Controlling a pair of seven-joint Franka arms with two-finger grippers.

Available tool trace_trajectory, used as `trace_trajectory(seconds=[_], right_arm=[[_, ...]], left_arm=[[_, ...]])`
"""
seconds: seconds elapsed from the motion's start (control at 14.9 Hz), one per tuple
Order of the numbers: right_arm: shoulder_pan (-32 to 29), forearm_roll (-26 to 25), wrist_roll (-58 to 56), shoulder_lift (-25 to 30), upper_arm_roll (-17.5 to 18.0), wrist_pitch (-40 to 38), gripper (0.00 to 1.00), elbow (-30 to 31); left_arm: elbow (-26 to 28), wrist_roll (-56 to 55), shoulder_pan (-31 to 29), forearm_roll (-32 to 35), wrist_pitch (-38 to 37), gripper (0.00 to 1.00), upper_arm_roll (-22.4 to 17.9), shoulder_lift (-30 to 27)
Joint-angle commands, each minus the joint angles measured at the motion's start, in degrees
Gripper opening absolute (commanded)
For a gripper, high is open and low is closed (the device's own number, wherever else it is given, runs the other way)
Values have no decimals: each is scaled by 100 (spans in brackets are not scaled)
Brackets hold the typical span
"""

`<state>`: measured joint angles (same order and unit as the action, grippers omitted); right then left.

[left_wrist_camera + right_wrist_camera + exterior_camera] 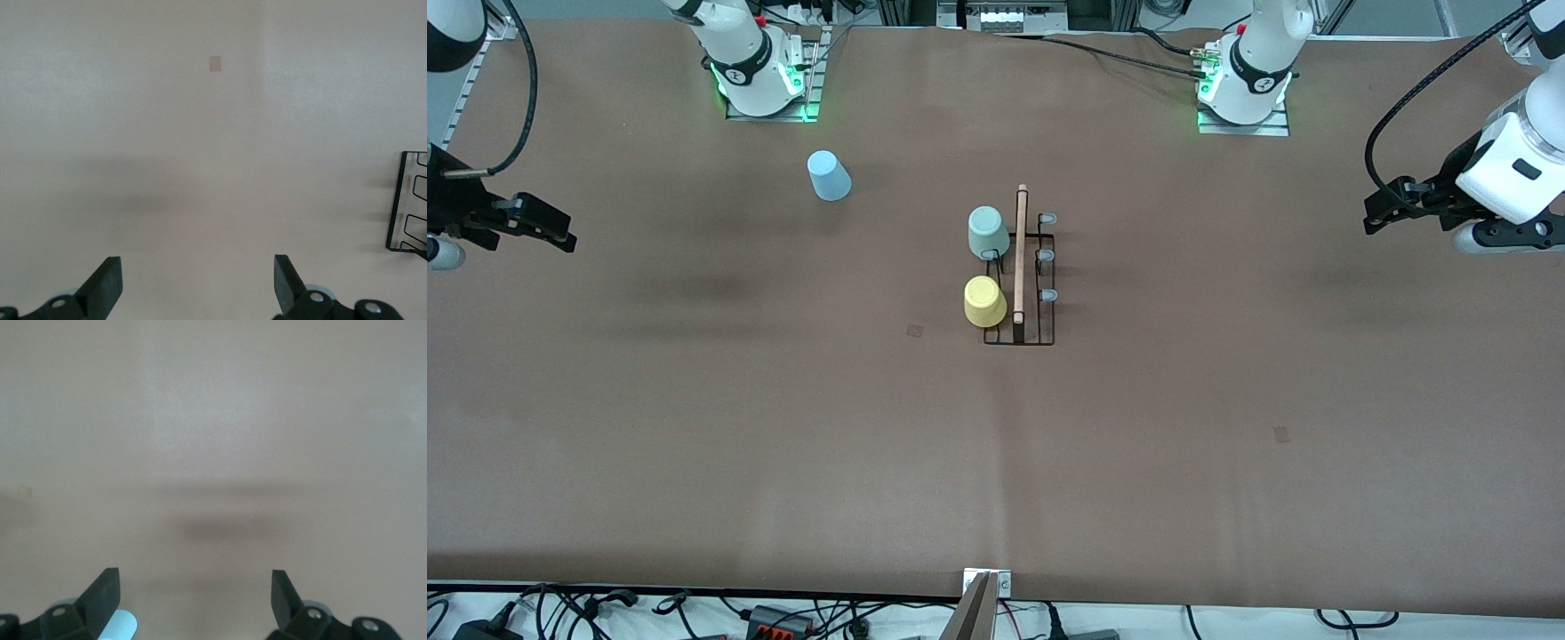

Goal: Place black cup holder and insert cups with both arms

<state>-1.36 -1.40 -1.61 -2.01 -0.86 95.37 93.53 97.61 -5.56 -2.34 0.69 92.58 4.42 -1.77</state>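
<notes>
Brown surface is seen carrying the black cup holder midway between both tools, mint cup and yellow cup hung on it. Left tool and right tool are held wide open, empty, over the surface's ends; the blue cup stands toward the right tool.

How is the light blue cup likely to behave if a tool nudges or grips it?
The light blue cup stands alone, mouth down on the table, so it probably slides rather than rolls. It looks thin and light, so likely easy to tip. Its tapered wall might slip in a grip.
</notes>
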Motion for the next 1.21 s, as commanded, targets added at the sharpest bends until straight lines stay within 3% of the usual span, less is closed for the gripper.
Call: trace_trajectory(seconds=[0.0,1.14], right_arm=[[-39,43,-94,131,-2,-19,100,105],[-39,69,20,122,-2,-106,100,113]], left_arm=[[-163,99,6,63,-117,100,-20,80],[-163,90,6,63,-126,100,-20,71]])
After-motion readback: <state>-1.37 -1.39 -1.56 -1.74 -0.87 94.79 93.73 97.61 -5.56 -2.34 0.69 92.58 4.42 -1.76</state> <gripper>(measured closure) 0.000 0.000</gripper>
